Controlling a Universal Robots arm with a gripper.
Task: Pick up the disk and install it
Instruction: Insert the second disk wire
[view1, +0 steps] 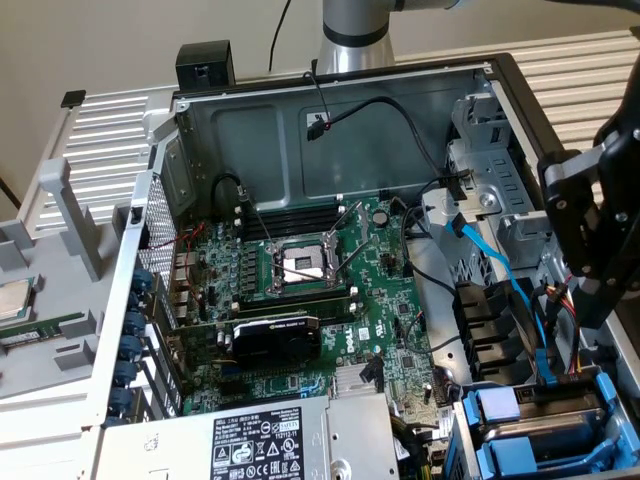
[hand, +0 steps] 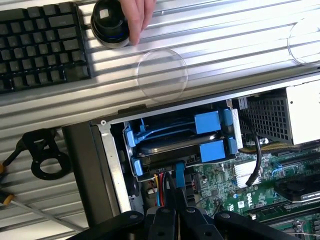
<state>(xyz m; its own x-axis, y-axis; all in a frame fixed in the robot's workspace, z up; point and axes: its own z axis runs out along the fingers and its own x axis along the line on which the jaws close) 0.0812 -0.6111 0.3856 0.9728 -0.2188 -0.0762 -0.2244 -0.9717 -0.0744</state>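
Gripper (hand: 172, 202) jaws pressed together, empty, right above the disk (hand: 170, 146) bay.
Disk sat in the case's corner; cables (view1: 520, 300) just beside could've snagged.

The disk (hand: 170, 145) is showing dark metal inside a bright blue carrier frame (hand: 209, 122). The motherboard (view1: 300, 300) is showing green, the end effector (hand: 172, 200) black, the keyboard (hand: 40, 42) black, and the counter (hand: 225, 45) ribbed silver-grey.

"DELL" on power-supply box label (view1: 262, 448); "DELL" printed on motherboard (view1: 345, 343); other print illegible.
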